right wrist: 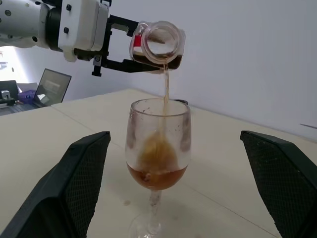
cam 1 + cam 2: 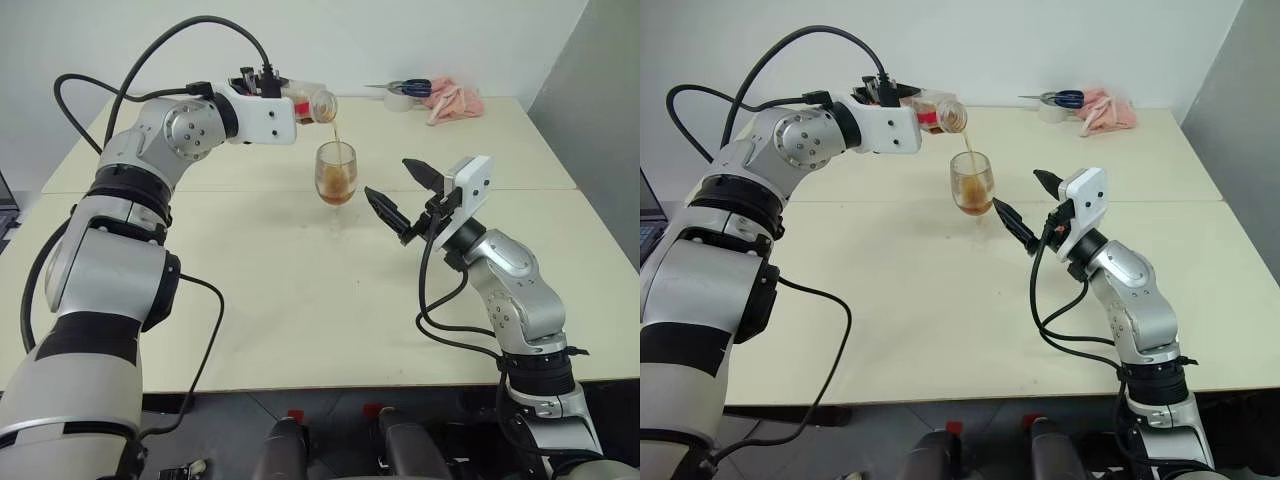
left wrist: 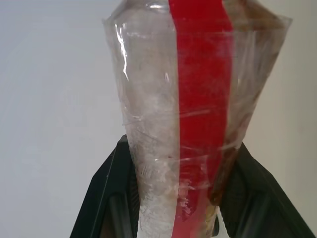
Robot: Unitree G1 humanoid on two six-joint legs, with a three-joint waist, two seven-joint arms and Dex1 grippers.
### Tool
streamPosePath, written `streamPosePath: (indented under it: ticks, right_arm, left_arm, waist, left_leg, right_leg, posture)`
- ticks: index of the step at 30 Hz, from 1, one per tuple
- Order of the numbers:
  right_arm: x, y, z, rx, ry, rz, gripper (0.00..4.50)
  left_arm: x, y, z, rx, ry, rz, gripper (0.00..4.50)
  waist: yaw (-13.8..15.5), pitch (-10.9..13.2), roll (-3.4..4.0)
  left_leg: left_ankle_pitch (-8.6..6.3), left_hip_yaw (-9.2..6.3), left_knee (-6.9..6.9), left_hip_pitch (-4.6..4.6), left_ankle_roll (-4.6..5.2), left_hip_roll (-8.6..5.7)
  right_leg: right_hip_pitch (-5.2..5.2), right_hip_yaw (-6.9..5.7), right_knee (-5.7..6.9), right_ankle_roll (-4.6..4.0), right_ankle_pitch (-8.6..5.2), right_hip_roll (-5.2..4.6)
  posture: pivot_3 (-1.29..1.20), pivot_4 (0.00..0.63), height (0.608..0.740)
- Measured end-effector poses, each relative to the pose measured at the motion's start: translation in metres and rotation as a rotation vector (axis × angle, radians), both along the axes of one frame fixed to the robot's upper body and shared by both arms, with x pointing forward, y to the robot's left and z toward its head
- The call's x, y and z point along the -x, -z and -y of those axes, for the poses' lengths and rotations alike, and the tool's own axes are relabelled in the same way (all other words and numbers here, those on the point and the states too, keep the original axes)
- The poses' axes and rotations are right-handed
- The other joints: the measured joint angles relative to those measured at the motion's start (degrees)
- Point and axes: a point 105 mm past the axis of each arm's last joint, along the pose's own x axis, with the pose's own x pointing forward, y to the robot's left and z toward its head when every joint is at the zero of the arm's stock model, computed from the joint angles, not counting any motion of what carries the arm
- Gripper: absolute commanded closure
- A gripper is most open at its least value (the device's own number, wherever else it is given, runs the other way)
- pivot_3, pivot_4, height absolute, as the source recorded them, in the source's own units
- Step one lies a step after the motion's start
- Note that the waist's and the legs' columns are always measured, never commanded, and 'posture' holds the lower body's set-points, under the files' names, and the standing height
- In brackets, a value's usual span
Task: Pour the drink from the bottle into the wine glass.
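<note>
My left gripper [image 2: 283, 96] is shut on the bottle [image 2: 312, 103], a clear plastic one with a red strip [image 3: 203, 99]. It lies tipped on its side, its open mouth over the wine glass [image 2: 336, 172]. A thin amber stream of the drink [image 1: 165, 84] falls from the mouth into the bowl, where more of it pools [image 1: 156, 176]. The glass stands upright on the table. Just right of the glass and a little nearer to me, my right gripper [image 2: 390, 178] is open, its two fingers either side of the glass in the right wrist view without touching it.
The cream table [image 2: 300, 300] has a seam running across behind the glass. At its far right lie scissors on a tape roll [image 2: 405, 92] and a pink cloth [image 2: 452, 100]. A laptop [image 2: 648, 215] sits off the left edge.
</note>
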Motion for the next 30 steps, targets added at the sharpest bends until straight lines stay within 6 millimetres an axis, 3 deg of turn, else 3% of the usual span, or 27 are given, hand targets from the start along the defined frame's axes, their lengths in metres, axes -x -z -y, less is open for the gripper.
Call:
streamPosePath:
  ticks: [9,14,18,23,30]
  right_arm:
    - [-0.002,0.002,0.000,0.000,-0.001,-0.012,0.00]
    - [-0.002,0.002,-0.001,0.003,-0.014,-0.010,0.00]
    - [-0.001,-0.003,-0.004,-0.004,-0.032,0.002,0.00]
    - [0.018,0.002,-0.007,0.045,-0.146,-0.020,0.00]
    - [0.055,0.016,-0.008,0.159,-0.335,-0.074,0.00]
  left_arm:
    - [0.006,-0.010,0.015,0.270,0.110,-0.106,2.82]
    - [0.007,-0.010,0.013,0.306,0.113,-0.130,2.82]
    - [0.003,-0.017,0.005,0.454,0.089,-0.167,2.82]
    - [-0.005,-0.012,-0.023,0.790,0.002,-0.230,2.82]
    - [-0.003,0.040,-0.085,1.284,-0.203,-0.293,2.82]
  waist:
    - [-0.5,0.0,0.00]
    - [-0.8,0.0,0.00]
    - [-0.8,0.0,0.00]
    - [-0.9,0.0,0.00]
    - [-0.9,0.0,-0.01]
  left_leg:
    - [0.00,-0.01,0.02,0.00,0.00,0.00]
    - [0.00,-0.03,0.02,0.01,0.00,0.00]
    - [0.00,-0.04,0.04,0.01,0.00,0.00]
    - [0.00,-0.06,0.06,0.01,0.00,0.02]
    - [0.00,-0.12,0.10,0.03,0.00,0.06]
  right_leg:
    - [0.00,0.00,0.03,0.00,0.00,0.00]
    - [0.00,0.01,0.06,0.00,0.00,0.01]
    - [0.00,-0.01,0.07,0.00,0.00,0.01]
    - [0.00,0.00,0.09,0.00,0.00,0.00]
    - [0.03,-0.02,0.12,0.00,0.00,-0.01]
  posture:
    - [0.00,0.150,0.740]
    - [0.00,0.150,0.740]
    - [0.00,0.150,0.740]
    - [0.00,0.150,0.740]
    - [0.00,0.150,0.740]
